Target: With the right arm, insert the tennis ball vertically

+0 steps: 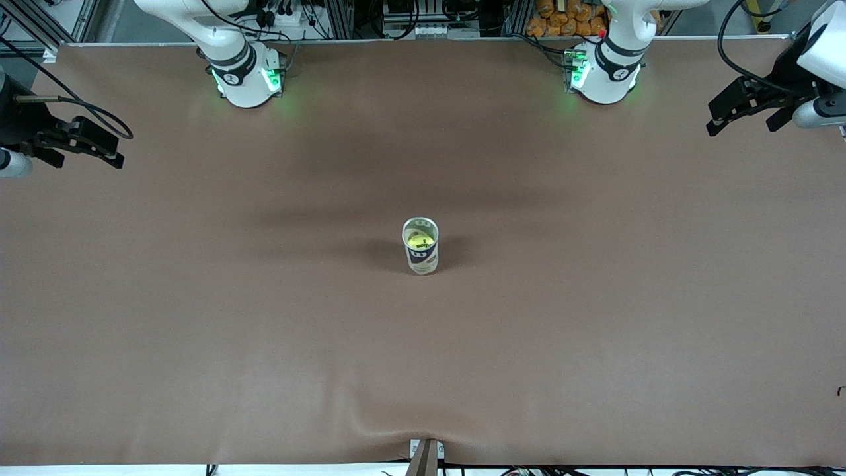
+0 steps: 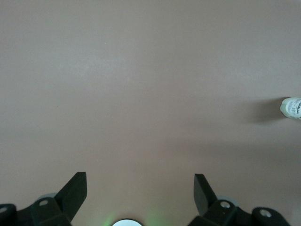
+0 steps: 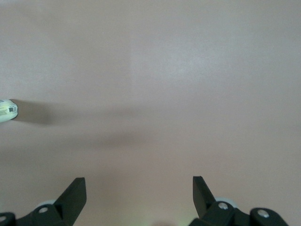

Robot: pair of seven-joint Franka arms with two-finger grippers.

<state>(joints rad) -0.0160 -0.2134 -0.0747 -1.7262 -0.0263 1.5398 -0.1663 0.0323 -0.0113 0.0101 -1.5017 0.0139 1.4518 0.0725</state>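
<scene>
Right gripper [image 1: 99,147]: hanging above the brown table mat [image 1: 198,317] at the right arm's end of the table, near the edge of the front view. Fingers [image 3: 75,193] standing spread wide apart, holding nothing, only bare mat showing between them in the right wrist view. Arm waiting.

Tennis ball can [image 1: 420,245]: standing upright on the mat about midway between the two ends of the table, well apart from both grippers. Mouth open and facing up. Casting a soft shadow toward the right arm's end.

Tennis ball [image 1: 420,240]: sitting inside the can, yellow-green surface with dark lettering showing through the open top and the clear upper wall. How deep in the can, cannot tell.

Can also appearing at the very edge of each wrist view, small and partly cut off [image 3: 7,110] [image 2: 291,108].

Left gripper [image 1: 743,114]: hanging above the mat at the left arm's end of the table, near the edge of the front view. Fingers [image 2: 203,190] likewise standing spread wide, holding nothing, touching nothing. Arm moving.

Mat: showing a raised wrinkle at the edge nearest the front camera, by a small clamp fitting [image 1: 426,455].
</scene>
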